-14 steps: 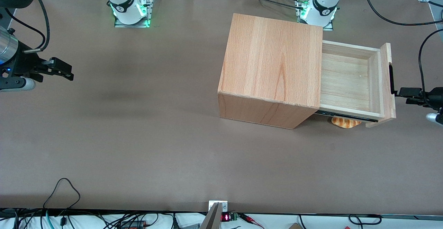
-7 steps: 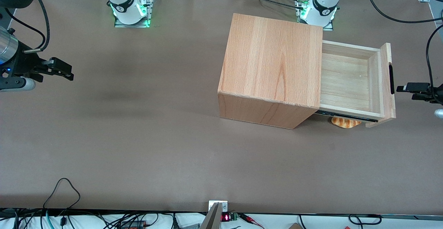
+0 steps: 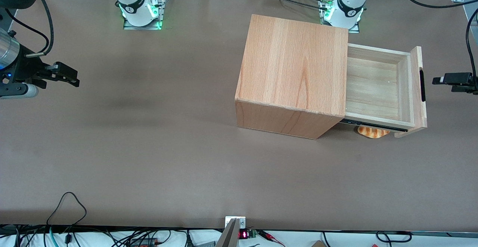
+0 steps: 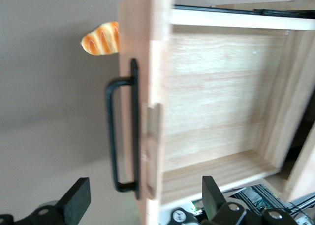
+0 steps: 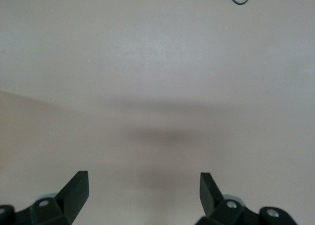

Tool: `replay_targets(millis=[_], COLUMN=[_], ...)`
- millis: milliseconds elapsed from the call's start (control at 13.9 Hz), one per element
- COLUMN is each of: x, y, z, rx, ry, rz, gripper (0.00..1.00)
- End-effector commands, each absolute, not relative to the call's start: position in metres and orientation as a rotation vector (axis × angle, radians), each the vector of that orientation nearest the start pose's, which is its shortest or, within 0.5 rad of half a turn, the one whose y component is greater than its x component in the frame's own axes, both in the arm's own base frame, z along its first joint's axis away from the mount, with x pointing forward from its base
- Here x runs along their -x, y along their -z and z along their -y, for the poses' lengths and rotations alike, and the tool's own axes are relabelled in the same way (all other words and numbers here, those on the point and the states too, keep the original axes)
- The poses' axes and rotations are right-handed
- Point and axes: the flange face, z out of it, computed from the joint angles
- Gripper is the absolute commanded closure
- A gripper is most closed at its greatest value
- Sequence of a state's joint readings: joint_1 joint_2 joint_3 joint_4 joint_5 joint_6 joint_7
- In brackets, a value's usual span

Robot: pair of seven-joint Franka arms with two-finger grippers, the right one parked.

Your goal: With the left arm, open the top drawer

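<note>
The top drawer point(image 3: 373, 86) stands pulled far out of the wooden casing point(image 3: 295, 64), showing its pale plank floor point(image 4: 216, 97). Its black bar handle point(image 3: 422, 85) point(image 4: 112, 131) sits on the flat front panel with nothing on it. My left gripper point(image 3: 437, 79) hovers a short way in front of the drawer's front panel, apart from the handle, at the working arm's end of the table. It is open: the fingers point(image 4: 78, 195) stand wide apart with the panel's edge and the handle's end seen between them, and they hold nothing point(image 4: 145, 200).
A small striped bread roll point(image 3: 372, 131) point(image 4: 101, 38) lies on the table under the pulled-out drawer, at the corner nearer the front camera. Black cables point(image 3: 468, 34) hang by the working arm. Brown tabletop point(image 3: 149, 146) spreads toward the parked arm.
My gripper has risen away from the handle, drawn back from the drawer front and shifted farther from the front camera. The drawer has stayed where it was.
</note>
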State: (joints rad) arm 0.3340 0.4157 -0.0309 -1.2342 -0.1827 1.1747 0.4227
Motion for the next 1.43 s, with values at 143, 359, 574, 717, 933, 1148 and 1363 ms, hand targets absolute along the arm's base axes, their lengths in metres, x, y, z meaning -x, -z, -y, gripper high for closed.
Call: replay_targets(millis=[143,359,574,717,933,1148,1363], x=[-0.598,-0.598,-0.598,-0.590,-0.571,-0.559,-0.556], y=[-0.566,-0.582,-0.595,-0.603,-0.602,-0.602,-0.600], z=[-0.093,-0.049,-0.037,-0.020,-0.019,-0.007,-0.007], rx=[3.320,3.202,3.198,3.192,3.196,3.184,3.181], ry=[-0.697,-0.647,-0.571,-0.445,-0.327,-0.285,-0.277], rz=[-0.138,-0.196,-0.124,-0.138,-0.044,0.092,0.077], gripper=[0.00,0.00,0.00,0.00,0.00,0.00,0.00])
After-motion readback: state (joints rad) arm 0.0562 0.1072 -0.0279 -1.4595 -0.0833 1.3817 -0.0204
